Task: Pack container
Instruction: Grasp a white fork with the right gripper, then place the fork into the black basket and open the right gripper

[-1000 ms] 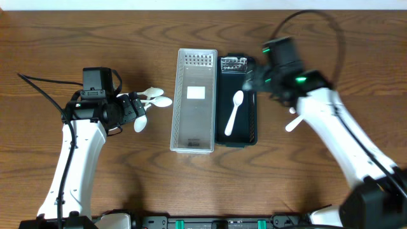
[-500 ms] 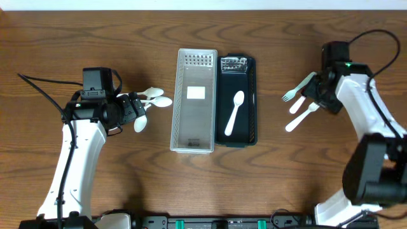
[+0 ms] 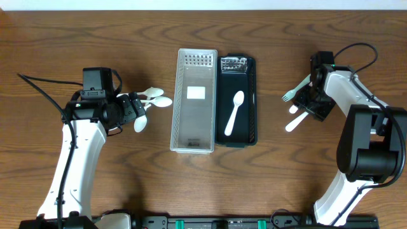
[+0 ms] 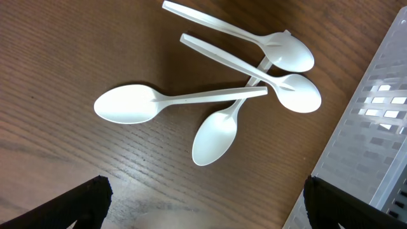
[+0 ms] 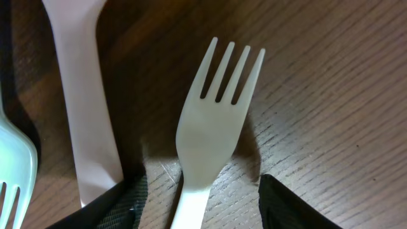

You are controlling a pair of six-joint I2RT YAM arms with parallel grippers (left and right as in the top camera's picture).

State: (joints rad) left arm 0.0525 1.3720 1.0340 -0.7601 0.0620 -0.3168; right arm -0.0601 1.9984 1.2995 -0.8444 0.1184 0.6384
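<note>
A white mesh basket (image 3: 193,100) and a black tray (image 3: 253,102) stand side by side mid-table. One white spoon (image 3: 233,113) lies in the tray. Several white spoons (image 3: 152,98) lie left of the basket and show in the left wrist view (image 4: 210,95). My left gripper (image 3: 137,109) is open and empty just beside them (image 4: 219,210). At the right lie white forks (image 3: 294,122) and a pale green fork (image 3: 292,93). My right gripper (image 3: 310,102) is low over them, open, its fingers (image 5: 203,210) either side of a white fork's (image 5: 213,127) handle.
A clear plastic piece (image 3: 233,63) sits at the far end of the black tray. The basket's wall (image 4: 381,114) is close on the right of the left gripper. A second white handle (image 5: 82,95) and the green fork (image 5: 13,172) lie left of the straddled fork.
My right arm has swung from above the black tray out to the right and come down over the forks. The left arm and the spoons have not moved.
</note>
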